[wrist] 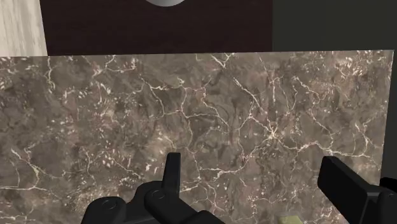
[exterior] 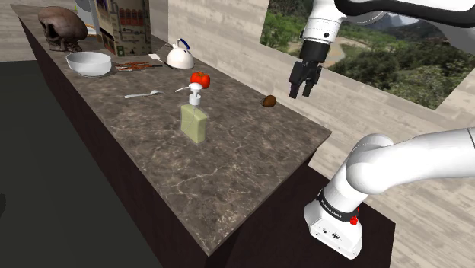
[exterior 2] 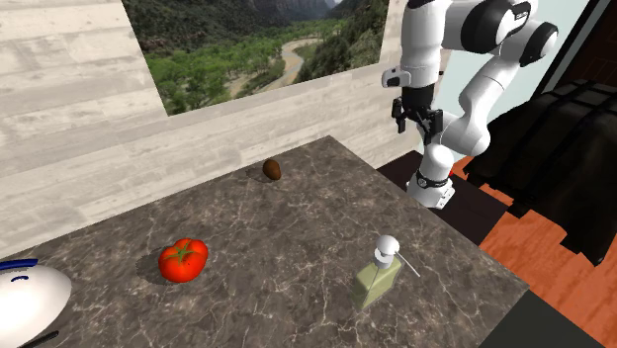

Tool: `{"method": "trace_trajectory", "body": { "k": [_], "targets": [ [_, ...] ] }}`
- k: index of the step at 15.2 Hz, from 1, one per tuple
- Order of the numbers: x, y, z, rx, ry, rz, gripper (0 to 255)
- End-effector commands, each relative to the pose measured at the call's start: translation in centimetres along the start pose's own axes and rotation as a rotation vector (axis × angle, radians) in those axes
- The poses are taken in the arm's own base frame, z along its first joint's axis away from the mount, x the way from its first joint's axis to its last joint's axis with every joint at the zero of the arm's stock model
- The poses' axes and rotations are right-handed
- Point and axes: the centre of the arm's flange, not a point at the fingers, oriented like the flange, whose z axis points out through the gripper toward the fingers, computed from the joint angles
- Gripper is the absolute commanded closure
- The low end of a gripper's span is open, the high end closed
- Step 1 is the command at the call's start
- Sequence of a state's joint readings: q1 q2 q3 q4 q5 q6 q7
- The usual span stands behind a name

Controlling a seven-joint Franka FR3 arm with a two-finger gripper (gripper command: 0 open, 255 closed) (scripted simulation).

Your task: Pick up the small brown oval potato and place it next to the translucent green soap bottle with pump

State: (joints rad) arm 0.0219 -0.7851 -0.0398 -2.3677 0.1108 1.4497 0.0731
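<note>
Marble countertop (exterior: 228, 175): your wrist view cuts off most of the soap bottle (wrist: 289, 220); potato (exterior: 269, 100) lies near your empty, wide-spread gripper (exterior: 303, 90), toward the shoulder view's left.

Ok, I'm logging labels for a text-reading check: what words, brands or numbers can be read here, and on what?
Nothing can be read.
Printed box at the counter's far end: print too blurred.
Dark marking low on the arm: too small.
Soap bottle: no label visible.
</note>
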Motion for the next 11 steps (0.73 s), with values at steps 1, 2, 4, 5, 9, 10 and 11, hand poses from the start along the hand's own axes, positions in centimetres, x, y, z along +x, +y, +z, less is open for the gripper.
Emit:
{"method": "trace_trajectory", "body": {
  "k": [1,2,4,5,9,10,11],
  "targets": [
    [0.0,0.0,0.0,0.000,0.000,0.000,0],
    [0.2,1.0,0.5,-0.011,-0.004,-0.034,0],
    [0.7,3.1,1.4,-0.034,-0.012,-0.103,0],
    [1.0,4.2,1.9,-0.045,-0.016,-0.137,0],
    [2.5,8.2,3.7,-0.089,-0.032,-0.275,0],
    [3.0,9.2,4.1,-0.101,-0.036,-0.309,0],
    [3.5,10.2,4.5,-0.112,-0.040,-0.343,0]
  ]
}}
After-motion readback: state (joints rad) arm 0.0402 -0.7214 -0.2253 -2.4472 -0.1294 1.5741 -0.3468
